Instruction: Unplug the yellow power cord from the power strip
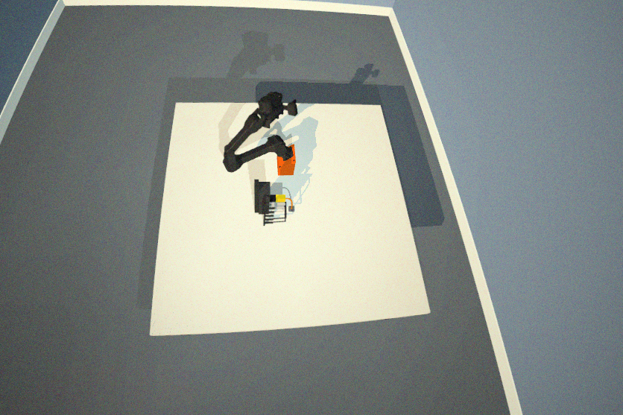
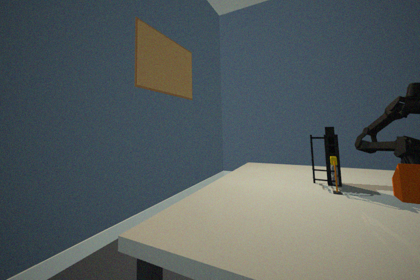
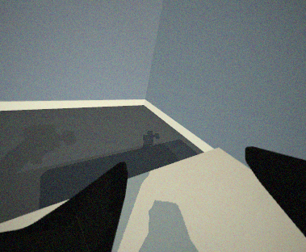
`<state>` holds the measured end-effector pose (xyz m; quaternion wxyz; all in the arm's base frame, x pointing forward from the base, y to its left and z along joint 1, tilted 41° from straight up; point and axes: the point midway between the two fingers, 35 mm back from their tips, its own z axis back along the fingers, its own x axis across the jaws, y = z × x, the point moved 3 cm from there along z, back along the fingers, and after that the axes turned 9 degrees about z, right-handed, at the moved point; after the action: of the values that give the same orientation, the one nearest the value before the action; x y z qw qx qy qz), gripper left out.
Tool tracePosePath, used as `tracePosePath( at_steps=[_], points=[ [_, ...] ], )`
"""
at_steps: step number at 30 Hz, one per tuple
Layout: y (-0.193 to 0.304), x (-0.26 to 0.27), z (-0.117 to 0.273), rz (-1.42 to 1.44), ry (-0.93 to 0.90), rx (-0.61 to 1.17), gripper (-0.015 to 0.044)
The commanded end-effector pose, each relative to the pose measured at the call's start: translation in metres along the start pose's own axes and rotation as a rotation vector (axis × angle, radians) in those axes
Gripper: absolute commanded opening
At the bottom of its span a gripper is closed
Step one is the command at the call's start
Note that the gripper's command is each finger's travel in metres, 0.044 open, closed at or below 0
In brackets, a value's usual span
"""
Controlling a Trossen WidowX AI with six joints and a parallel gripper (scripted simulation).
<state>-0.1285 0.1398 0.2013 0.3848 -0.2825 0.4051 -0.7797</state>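
Observation:
The yellow plug (image 1: 280,197) (image 2: 333,160) sits raised against the front of the upright black power strip (image 1: 261,196) and seems plugged in; its prongs are not visible. Its cord (image 2: 335,176), orange in these views, runs down to a small dark block (image 1: 291,208) (image 2: 337,192) on the table. My gripper (image 3: 184,161) is open, with nothing between its fingers. It is up above the back of the table, well away from the plug, cord and strip. The wrist view shows none of them, and the gripper is outside the exterior view.
A thin black barred frame (image 1: 285,211) (image 2: 311,160) stands directly beside the strip and plug. The orange block (image 1: 285,168) (image 2: 408,183) is at the arm's base, behind the strip in the top view. The pale table (image 1: 311,279) (image 2: 245,223) carries them all.

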Motion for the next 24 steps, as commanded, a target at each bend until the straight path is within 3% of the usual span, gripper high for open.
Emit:
tracePosePath(
  at_steps=[1, 9, 17, 24],
  points=[
    [0.0, -0.002, 0.0, -0.003, 0.011, 0.006, 0.0374],
    [0.029, -0.107, 0.022, -0.175, 0.435, 0.318, 0.0164],
    [0.098, -0.186, 0.094, -0.425, 0.691, 0.745, 0.016],
    [0.173, -0.205, 0.174, -0.7, 0.693, 1.097, 0.016]
  ],
)
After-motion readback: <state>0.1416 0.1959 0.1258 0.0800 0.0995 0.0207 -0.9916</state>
